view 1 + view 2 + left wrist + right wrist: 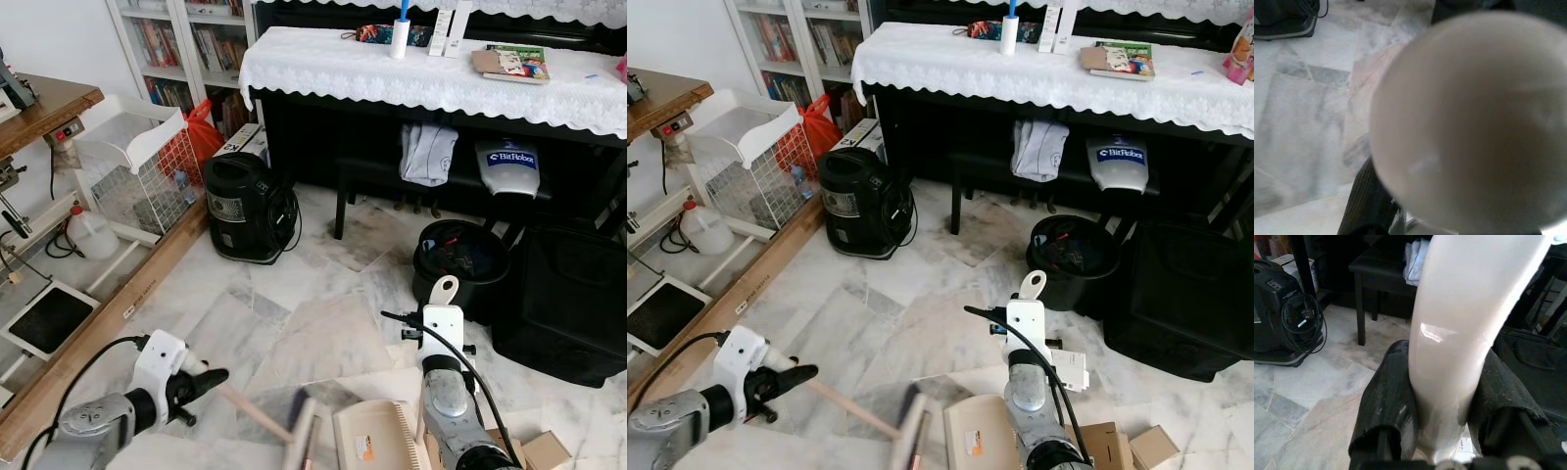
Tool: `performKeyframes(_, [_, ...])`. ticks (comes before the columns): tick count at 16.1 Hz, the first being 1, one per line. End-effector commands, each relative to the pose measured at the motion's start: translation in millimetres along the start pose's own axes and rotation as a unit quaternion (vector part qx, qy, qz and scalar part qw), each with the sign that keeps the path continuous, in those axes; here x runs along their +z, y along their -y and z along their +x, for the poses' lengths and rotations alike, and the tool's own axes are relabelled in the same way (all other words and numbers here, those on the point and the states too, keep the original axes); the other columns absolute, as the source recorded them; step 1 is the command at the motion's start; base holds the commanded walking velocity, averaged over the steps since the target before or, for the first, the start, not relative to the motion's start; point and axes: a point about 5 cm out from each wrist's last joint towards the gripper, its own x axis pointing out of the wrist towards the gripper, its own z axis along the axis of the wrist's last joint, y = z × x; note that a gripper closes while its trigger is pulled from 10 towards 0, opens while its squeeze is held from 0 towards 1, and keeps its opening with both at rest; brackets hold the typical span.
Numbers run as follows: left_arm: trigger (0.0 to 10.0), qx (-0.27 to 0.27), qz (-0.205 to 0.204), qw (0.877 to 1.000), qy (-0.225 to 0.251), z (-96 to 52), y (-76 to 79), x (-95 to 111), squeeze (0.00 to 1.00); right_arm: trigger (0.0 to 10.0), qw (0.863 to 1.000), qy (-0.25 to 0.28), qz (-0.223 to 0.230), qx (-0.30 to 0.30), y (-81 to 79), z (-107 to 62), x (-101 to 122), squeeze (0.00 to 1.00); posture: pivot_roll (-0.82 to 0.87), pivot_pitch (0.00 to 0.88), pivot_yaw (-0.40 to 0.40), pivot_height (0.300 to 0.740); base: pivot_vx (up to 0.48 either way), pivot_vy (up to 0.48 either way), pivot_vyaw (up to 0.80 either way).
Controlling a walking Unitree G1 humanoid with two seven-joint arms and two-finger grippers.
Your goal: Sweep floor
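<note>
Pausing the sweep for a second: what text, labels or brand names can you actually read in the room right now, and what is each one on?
"BitRobot": on the white and blue bag under the piano.
Label on the black machine by the shelf: too small to read.
Orange sticker on the dustpan: too small to read.
Book on the lace cloth: cover text blurred.
Bookshelf spines: unreadable.

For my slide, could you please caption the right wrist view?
Right gripper clamps the cream dustpan handle, with the black vacuum beyond.
</note>
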Motion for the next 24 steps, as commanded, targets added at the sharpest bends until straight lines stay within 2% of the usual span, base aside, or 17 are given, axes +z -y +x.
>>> performKeyframes(1, [10.0, -0.015, -0.053, 0.998, 0.032, 4.0, 5.5, 7, 0.00, 10.0, 1.000, -0.003, -0.009, 0.007, -2.0, 0.5, 0, 0.00, 0.17, 0.057, 0.015, 0.740, 0.000, 0.000, 0.00])
performKeyframes(2, [10.0, -0.024, -0.115, 0.990, 0.077, 6.4, 7.8, 18, 0.00, 10.0, 1.000, -0.003, -0.009, 0.007, -1.8, 0.6, 0, 0.00, 0.18, 0.056, 0.015, 0.740, 0.000, 0.000, 0.00])
performKeyframes(5, [10.0, -0.055, -0.172, 0.975, 0.126, 5.2, 12.1, 32, 0.00, 10.0, 1.000, -0.002, -0.007, 0.008, -1.7, 0.8, 0, 0.00, 0.18, 0.056, 0.015, 0.740, 0.000, 0.000, 0.00])
performKeyframes(7, [10.0, -0.045, -0.193, 0.967, 0.159, 2.2, 7.2, 41, 0.00, 10.0, 1.000, -0.002, -0.005, 0.010, -2.8, 0.7, 0, 0.00, 0.18, 0.057, 0.015, 0.740, 0.000, 0.000, 0.00])
performKeyframes(9, [10.0, -0.018, -0.174, 0.972, 0.160, 1.7, 2.4, 45, 0.00, 10.0, 1.000, -0.002, -0.003, 0.013, -3.7, 0.9, 1, 0.00, 0.18, 0.056, 0.016, 0.740, 0.000, 0.000, 0.00])
performKeyframes(12, [10.0, 0.062, -0.165, 0.958, 0.226, -1.5, -14.1, 64, 0.00, 10.0, 1.000, 0.004, 0.010, 0.022, -6.3, 1.9, 4, 0.00, 0.18, 0.054, 0.016, 0.740, 0.000, 0.000, 0.00])
performKeyframes(13, [10.0, 0.093, -0.163, 0.948, 0.258, -4.2, -20.4, 72, 0.00, 10.0, 0.999, 0.007, 0.020, 0.028, -7.9, 2.0, 5, 0.00, 0.18, 0.053, 0.016, 0.740, 0.000, 0.000, 0.00])
performKeyframes(16, [10.0, 0.177, -0.149, 0.923, 0.307, -12.1, -35.1, 85, 0.00, 10.0, 0.998, 0.006, 0.055, 0.038, -12.4, 1.2, 7, 0.00, 0.18, 0.049, 0.016, 0.740, 0.000, 0.000, 0.00])
performKeyframes(17, [10.0, 0.217, -0.129, 0.914, 0.317, -14.7, -40.0, 88, 0.00, 10.0, 0.997, 0.000, 0.072, 0.035, -12.1, 1.5, 6, 0.00, 0.18, 0.048, 0.016, 0.740, 0.000, 0.000, 0.00])
performKeyframes(20, [10.0, 0.256, -0.122, 0.901, 0.329, -17.0, -43.4, 87, 0.00, 10.0, 0.994, -0.013, 0.110, 0.013, -4.7, 2.5, 3, 0.00, 0.18, 0.047, 0.016, 0.740, 0.000, 0.000, 0.00])
performKeyframes(21, [10.0, 0.261, -0.121, 0.900, 0.329, -16.6, -43.6, 86, 0.00, 10.0, 0.993, -0.014, 0.114, 0.012, -3.6, 2.6, 3, 0.00, 0.18, 0.047, 0.016, 0.740, 0.000, 0.000, 0.00])
performKeyframes(24, [10.0, 0.322, -0.086, 0.885, 0.326, -16.6, -47.2, 83, 0.00, 10.0, 0.993, -0.011, 0.120, 0.012, -1.5, 4.1, 4, 0.00, 0.18, 0.046, 0.017, 0.740, 0.000, 0.000, 0.00])
